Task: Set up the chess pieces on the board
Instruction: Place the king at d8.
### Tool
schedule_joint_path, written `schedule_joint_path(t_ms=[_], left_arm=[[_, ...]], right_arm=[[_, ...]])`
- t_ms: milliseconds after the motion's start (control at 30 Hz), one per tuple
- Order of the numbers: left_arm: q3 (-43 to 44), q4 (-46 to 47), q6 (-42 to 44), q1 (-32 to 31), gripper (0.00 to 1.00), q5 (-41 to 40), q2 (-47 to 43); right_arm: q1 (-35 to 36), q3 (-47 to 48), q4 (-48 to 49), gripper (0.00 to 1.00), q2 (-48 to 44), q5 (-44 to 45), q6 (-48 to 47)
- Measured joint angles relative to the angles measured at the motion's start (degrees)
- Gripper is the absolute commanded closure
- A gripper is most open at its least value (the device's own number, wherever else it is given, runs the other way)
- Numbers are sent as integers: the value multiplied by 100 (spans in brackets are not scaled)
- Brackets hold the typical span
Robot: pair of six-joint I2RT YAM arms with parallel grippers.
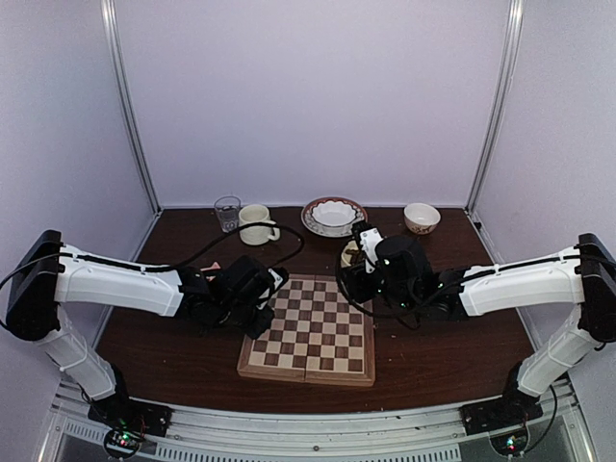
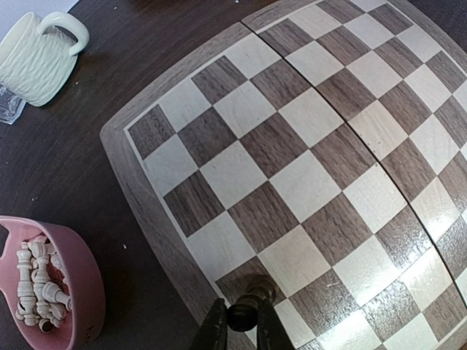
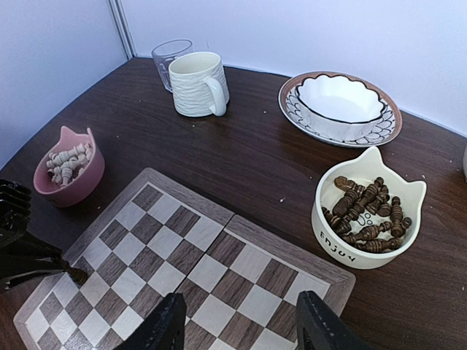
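The board [image 1: 308, 332] lies flat between the arms. My left gripper [image 2: 243, 321] is shut on the head of one dark chess piece [image 2: 257, 295], which stands upright on a dark square by the board's [image 2: 292, 146] edge. The right wrist view shows that piece [image 3: 75, 276] at the board's [image 3: 182, 248] left side. My right gripper [image 3: 237, 324] hangs open over the board's far right corner with nothing between its fingers. More dark chess pieces [image 3: 368, 215] fill a white cat-ear bowl [image 3: 343, 244]. Cream pieces [image 3: 67, 160] lie in a pink bowl [image 3: 69, 186].
Behind the board stand a cream mug [image 3: 197, 84], a drinking glass [image 3: 168, 55] and a white bowl on a patterned plate [image 3: 339, 106]. A small bowl [image 1: 422, 218] sits at the back right. The pink bowl [image 2: 80, 270] is just off the board's left edge.
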Motion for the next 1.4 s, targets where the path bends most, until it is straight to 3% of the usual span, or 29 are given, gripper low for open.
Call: schedule_joint_path(t_ms=[600,833,967,1167,1400], left_arm=[[33,-120,2,0,86,-136,0],[85,-168,28,0,67,-120,0],[101,-175,33,0,64,-96,2],[111,-214,59,0,44,-96,2],[109,-240,44,0,34,-17,-11]], right_arm=[[0,0,-4,45,0,0,0],[0,0,-9,45,0,0,0],[0,0,-11,45,0,0,0],[0,0,-13,45,0,0,0],[-2,0,-35,47,0,-2,4]])
